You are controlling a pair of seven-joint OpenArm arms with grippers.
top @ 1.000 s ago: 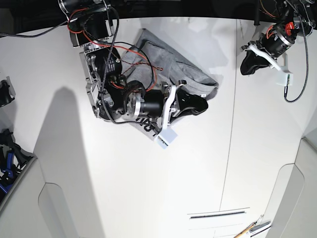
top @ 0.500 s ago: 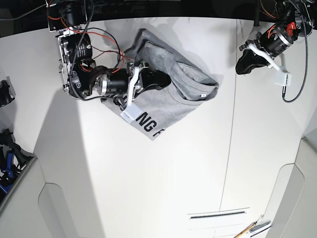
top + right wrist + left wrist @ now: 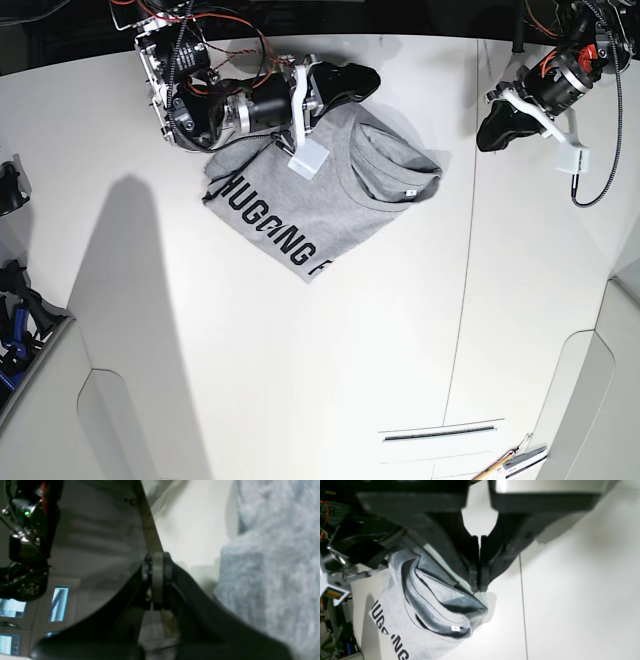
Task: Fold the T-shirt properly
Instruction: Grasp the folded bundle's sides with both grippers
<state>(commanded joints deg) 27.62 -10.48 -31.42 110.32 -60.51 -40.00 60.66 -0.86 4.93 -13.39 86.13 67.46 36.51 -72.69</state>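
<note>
The grey T-shirt (image 3: 330, 200) lies bunched at the top middle of the white table, with black lettering along its lower left edge. Its collar with a small white tag (image 3: 410, 193) is turned to the right. My right gripper (image 3: 358, 80) hangs just past the shirt's top edge. Its black fingers are shut, and the right wrist view shows no cloth between them (image 3: 157, 577), with the T-shirt (image 3: 275, 567) beside them. My left gripper (image 3: 493, 133) is shut and hovers to the right of the shirt. The left wrist view shows its tips (image 3: 478, 588) pressed together above the T-shirt (image 3: 432, 620).
A seam in the table (image 3: 468, 260) runs top to bottom, right of the shirt. A slot (image 3: 430, 432) and a pencil-like tool (image 3: 510, 462) are at the bottom right. Cables and gear (image 3: 20, 320) sit off the left edge. The right arm's body (image 3: 200, 100) overhangs the shirt's upper left.
The right arm swung from over the shirt's lower right up to its top edge, and the lettering now shows in full. The left gripper barely moved.
</note>
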